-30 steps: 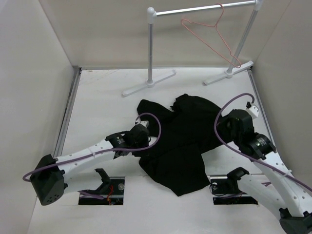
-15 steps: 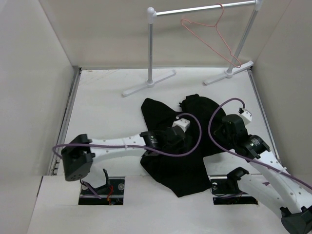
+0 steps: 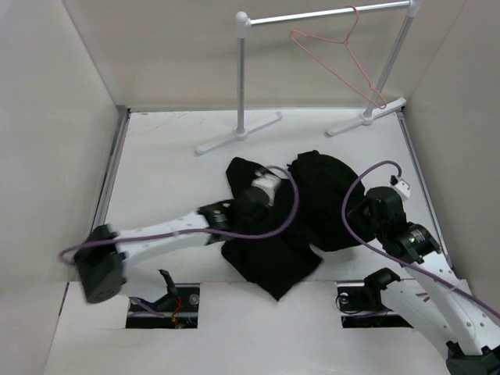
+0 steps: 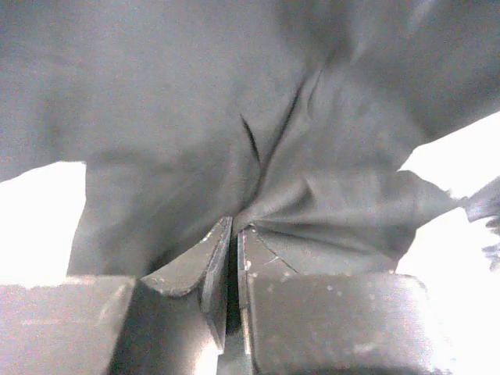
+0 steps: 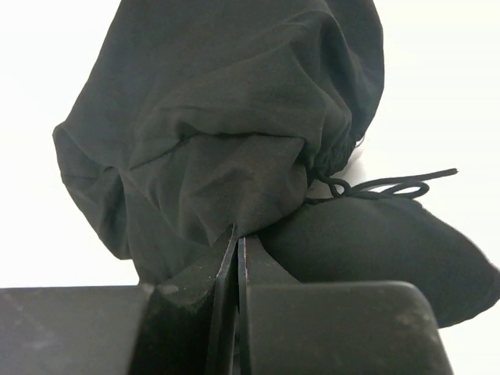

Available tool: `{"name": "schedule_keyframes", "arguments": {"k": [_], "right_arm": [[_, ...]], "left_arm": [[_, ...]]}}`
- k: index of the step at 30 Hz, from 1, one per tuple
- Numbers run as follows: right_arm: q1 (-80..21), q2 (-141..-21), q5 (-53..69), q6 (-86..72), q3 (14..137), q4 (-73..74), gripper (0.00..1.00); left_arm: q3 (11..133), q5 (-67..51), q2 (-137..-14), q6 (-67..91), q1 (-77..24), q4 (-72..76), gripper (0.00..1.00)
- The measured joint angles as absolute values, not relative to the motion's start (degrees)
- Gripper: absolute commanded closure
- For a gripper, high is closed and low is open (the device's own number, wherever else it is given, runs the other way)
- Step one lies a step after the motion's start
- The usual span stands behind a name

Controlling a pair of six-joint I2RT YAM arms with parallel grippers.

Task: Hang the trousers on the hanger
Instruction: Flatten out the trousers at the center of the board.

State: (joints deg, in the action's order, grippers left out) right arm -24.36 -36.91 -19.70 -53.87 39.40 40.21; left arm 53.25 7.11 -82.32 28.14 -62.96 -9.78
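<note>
Room: a white table (image 3: 164, 164) boxed in by plain pale walls (image 3: 156, 55); two arms reach in from the near edge
Rail: a white-and-silver garment rail (image 3: 312, 15) stands at the far side of the table, both feet on the surface
Hanger: the hanger (image 3: 336, 69), thin pink-red wire, hangs by its hook from the rail's bar towards the right end; it sits tilted, its lower corner down near the right post; well apart from the trousers
Trousers: the trousers (image 3: 320, 195) lie in a bunched black heap on the table, a little right of centre, between the two arms; a rounded mound on the right, a flatter flap trailing towards the near edge
Left arm: the left arm (image 3: 164, 233) stretches across from the left, its wrist over the left part of the heap
Left gripper: the left gripper (image 4: 235, 234) has its fingers pressed together on a fold of the trousers; creases fan out from the pinch
Right gripper: the right gripper (image 5: 237, 234) is clamped on an edge of the same cloth; the fabric bulges up just beyond the tips
Drawstring: a thin black drawstring (image 5: 391, 187) loops out to the right of that bulge, lying over the dark cloth below
</note>
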Motion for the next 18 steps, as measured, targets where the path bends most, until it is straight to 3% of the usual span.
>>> {"name": "schedule_keyframes", "arguments": {"k": [3, 7, 11, 14, 16, 18], "right_arm": [[-24.5, -37.1, -19.2, -53.2, 41.1, 41.4, 0.94], [-29.1, -39.4, -18.9, -52.2, 46.2, 43.1, 0.94], [-44.9, -45.3, -18.0, -51.8, 50.3, 44.8, 0.96], [-57.1, -52.6, -16.5, -51.2, 51.2, 46.6, 0.95], [-61.0, -56.7, -14.4, -51.0, 50.5, 48.0, 0.84], [-61.5, -57.8, -12.9, -50.6, 49.3, 49.6, 0.48]], "left_arm": [[48.4, 7.5, -63.9, 29.2, -54.0, -9.6, 0.94], [46.7, 9.6, -43.4, 31.0, -32.8, -10.7, 0.92], [46.5, 9.0, -38.0, 34.0, -9.8, -14.0, 0.89], [45.0, 10.0, -37.4, 36.6, -1.2, -18.7, 0.85], [44.4, 12.1, -37.4, 38.0, 0.2, -22.8, 0.69], [44.3, 15.1, -37.4, 39.2, 1.3, -26.8, 0.44]]}}
